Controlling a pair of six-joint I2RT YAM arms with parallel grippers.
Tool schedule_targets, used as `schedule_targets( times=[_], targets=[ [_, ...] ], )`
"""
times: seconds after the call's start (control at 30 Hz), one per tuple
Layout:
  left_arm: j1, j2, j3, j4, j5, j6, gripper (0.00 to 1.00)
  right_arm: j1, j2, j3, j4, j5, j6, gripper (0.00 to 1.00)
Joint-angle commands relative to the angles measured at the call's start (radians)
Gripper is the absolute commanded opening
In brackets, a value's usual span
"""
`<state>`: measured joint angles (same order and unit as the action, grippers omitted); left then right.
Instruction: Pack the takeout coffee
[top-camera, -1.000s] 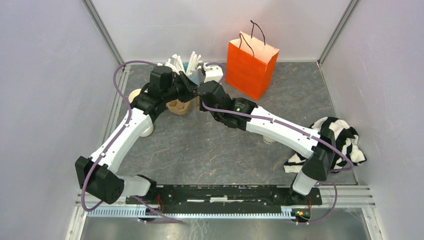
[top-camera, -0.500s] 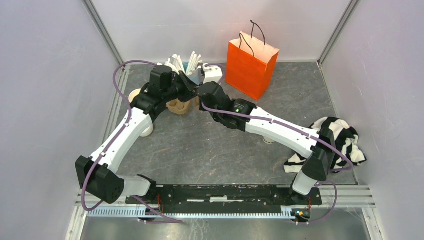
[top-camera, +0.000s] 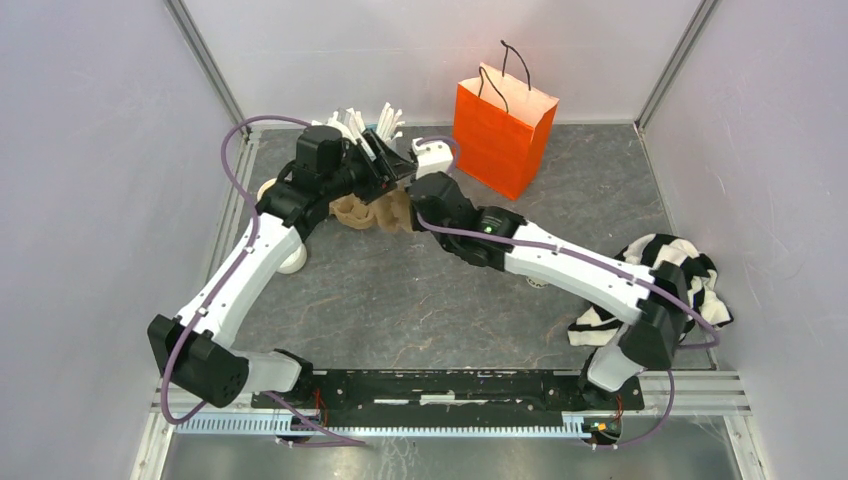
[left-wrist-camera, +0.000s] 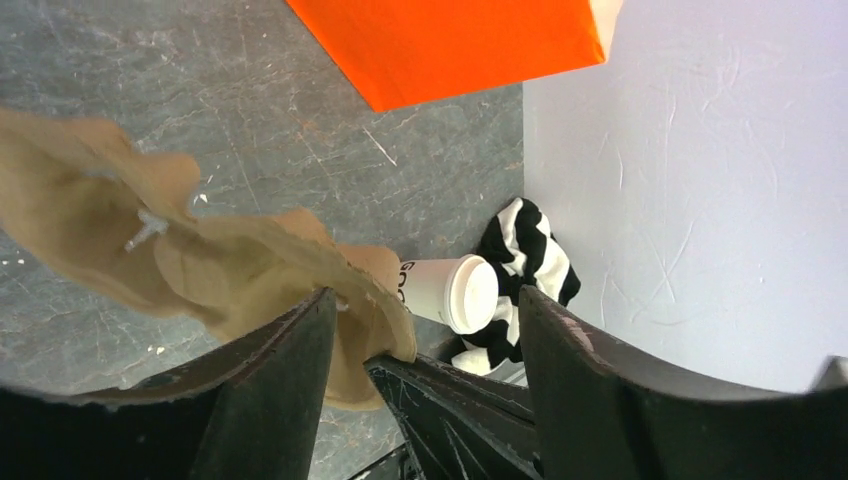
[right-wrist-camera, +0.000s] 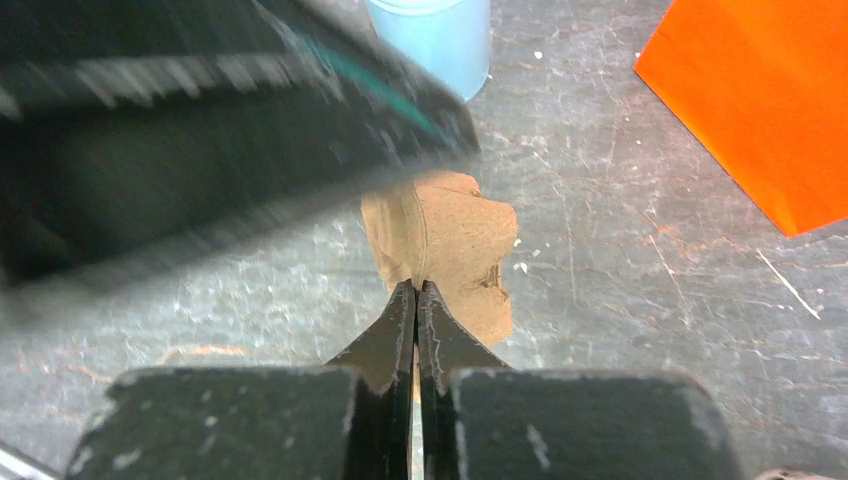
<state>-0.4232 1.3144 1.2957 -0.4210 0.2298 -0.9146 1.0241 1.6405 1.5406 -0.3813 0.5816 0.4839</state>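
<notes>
The takeout coffee (left-wrist-camera: 452, 292), a cream cup with a white lid and dark print, shows in the left wrist view beside the striped cloth (left-wrist-camera: 525, 255). A brown pulp cup carrier (top-camera: 365, 212) is held up well above the table between both grippers. My right gripper (right-wrist-camera: 417, 287) is shut on a thin edge of the carrier (right-wrist-camera: 445, 235). My left gripper (left-wrist-camera: 428, 300) is open, its left finger (left-wrist-camera: 270, 380) against the carrier's (left-wrist-camera: 230, 270) rim and nothing pinched. In the top view the left gripper (top-camera: 390, 165) hangs just behind the right gripper (top-camera: 410, 198).
An orange paper bag (top-camera: 503, 125) with dark handles stands at the back right of the grippers. A light blue cup (right-wrist-camera: 432, 40) with white sticks (top-camera: 365, 122) is behind the carrier. Cream cups (top-camera: 268, 190) and a white lid (top-camera: 292, 262) sit left. The striped cloth (top-camera: 672, 280) lies at the right wall.
My left gripper has opened and let go of the carrier. My right gripper has closed on the carrier's edge, and the carrier now spreads further to the right.
</notes>
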Motion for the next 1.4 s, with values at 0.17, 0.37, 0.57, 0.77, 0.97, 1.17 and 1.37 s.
schedule_targets(
  times=[0.17, 0.37, 0.57, 0.77, 0.97, 1.17, 1.37],
  targets=[
    [-0.004, -0.055, 0.171, -0.137, 0.058, 0.141, 0.87, -0.124, -0.346, -0.207, -0.027, -0.089, -0.125, 0.0],
    [-0.016, 0.022, 0.242, -0.101, 0.179, 0.181, 0.86, -0.136, -0.581, -0.14, -0.286, 0.093, -0.273, 0.0],
    [-0.15, 0.194, 0.42, 0.002, 0.014, 0.163, 0.85, -0.136, -0.716, 0.004, -0.458, 0.302, -0.298, 0.0],
    [-0.256, 0.419, 0.575, 0.193, -0.167, 0.12, 0.77, -0.136, -0.784, 0.108, -0.526, 0.377, -0.305, 0.0],
    [-0.297, 0.666, 0.848, 0.287, -0.344, 0.175, 0.74, -0.135, -0.853, 0.12, -0.533, 0.387, -0.305, 0.0],
    [-0.299, 0.836, 1.04, 0.268, -0.538, 0.14, 0.66, -0.136, -0.896, 0.116, -0.482, 0.389, -0.356, 0.0],
    [-0.301, 0.862, 1.002, 0.323, -0.579, 0.096, 0.68, -0.134, -0.91, 0.106, -0.469, 0.411, -0.379, 0.0]
  ],
)
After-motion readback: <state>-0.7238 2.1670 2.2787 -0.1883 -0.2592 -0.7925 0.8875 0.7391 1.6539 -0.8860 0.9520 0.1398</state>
